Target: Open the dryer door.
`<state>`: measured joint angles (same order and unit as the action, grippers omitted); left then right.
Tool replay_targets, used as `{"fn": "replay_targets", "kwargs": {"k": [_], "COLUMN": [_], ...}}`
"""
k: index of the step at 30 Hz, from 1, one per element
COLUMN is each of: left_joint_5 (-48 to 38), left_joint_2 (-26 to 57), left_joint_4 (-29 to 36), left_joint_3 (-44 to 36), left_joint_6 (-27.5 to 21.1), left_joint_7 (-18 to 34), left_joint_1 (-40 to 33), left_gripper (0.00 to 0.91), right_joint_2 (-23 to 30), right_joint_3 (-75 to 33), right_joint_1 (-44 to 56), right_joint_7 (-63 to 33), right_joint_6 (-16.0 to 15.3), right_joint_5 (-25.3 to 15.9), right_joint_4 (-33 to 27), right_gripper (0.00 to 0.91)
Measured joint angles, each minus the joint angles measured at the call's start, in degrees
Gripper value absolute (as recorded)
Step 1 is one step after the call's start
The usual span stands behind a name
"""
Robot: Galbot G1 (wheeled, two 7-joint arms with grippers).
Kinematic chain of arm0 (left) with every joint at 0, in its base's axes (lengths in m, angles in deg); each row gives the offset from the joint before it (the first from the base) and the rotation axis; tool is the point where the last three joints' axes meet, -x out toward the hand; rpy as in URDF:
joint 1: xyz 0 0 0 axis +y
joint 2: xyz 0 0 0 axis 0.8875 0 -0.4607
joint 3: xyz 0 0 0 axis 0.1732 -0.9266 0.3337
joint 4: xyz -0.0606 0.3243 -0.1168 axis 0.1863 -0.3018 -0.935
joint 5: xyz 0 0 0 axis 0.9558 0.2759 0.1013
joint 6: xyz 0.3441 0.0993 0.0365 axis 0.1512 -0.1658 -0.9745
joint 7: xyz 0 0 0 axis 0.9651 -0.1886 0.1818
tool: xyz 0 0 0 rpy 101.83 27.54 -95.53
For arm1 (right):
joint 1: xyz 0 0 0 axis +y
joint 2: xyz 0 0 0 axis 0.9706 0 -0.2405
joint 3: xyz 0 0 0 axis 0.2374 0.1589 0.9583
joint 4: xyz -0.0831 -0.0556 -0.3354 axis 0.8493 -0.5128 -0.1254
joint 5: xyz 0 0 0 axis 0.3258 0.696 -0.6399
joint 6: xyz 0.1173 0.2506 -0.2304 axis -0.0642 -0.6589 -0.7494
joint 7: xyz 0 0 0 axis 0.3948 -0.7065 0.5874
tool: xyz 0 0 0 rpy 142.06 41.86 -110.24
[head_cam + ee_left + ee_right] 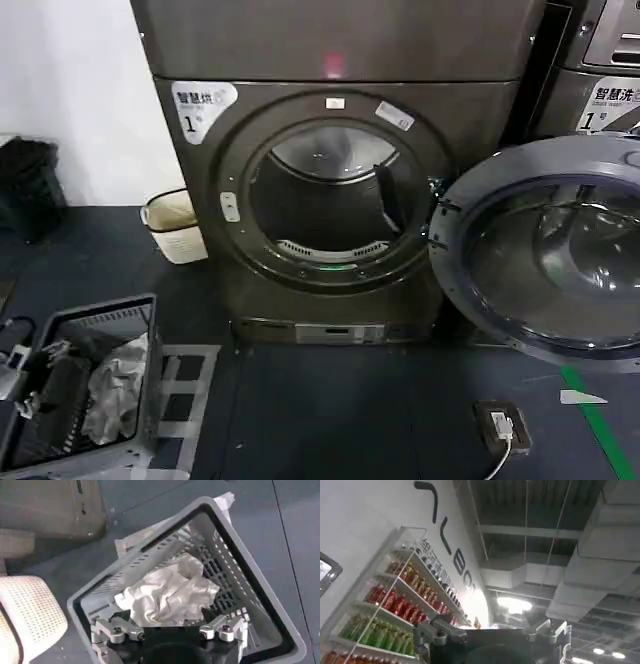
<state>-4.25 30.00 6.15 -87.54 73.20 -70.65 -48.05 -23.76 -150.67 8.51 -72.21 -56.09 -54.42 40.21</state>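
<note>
In the head view the dryer door [545, 250] stands swung wide at the drum's right. The left hand [172, 630] hangs spread over a basket [270, 615] of white cloth [170, 595]; the right hand [492, 632], spread, faces a ceiling.

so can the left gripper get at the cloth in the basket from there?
Probably yes: the left gripper hangs open right above the white cloth in the grey laundry basket, with nothing between them.

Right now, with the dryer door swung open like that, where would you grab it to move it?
Grip the dryer door at its grey rim on the free edge, farthest from the hinge, probably coming from the robot's right. The door stands wide open beside the drum opening, its inner side facing out, so that edge likely gives the most leverage.
</note>
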Motion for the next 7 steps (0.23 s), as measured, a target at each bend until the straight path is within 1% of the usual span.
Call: {"fn": "replay_targets", "kwargs": {"k": [7], "left_joint_5": [0.1], "left_joint_2": [1.1], "left_joint_4": [0.4], "left_joint_3": [0.1], "left_joint_6": [0.3], "left_joint_7": [-0.6], "left_joint_1": [-0.3], "left_gripper": [0.907], "right_joint_2": [0.3], "right_joint_3": [0.3], "right_joint_1": [-0.2], "right_joint_7": [0.3], "right_joint_6": [0.2], "right_joint_5": [-0.2], "right_joint_4": [0.0], "right_gripper": [0.907]}}
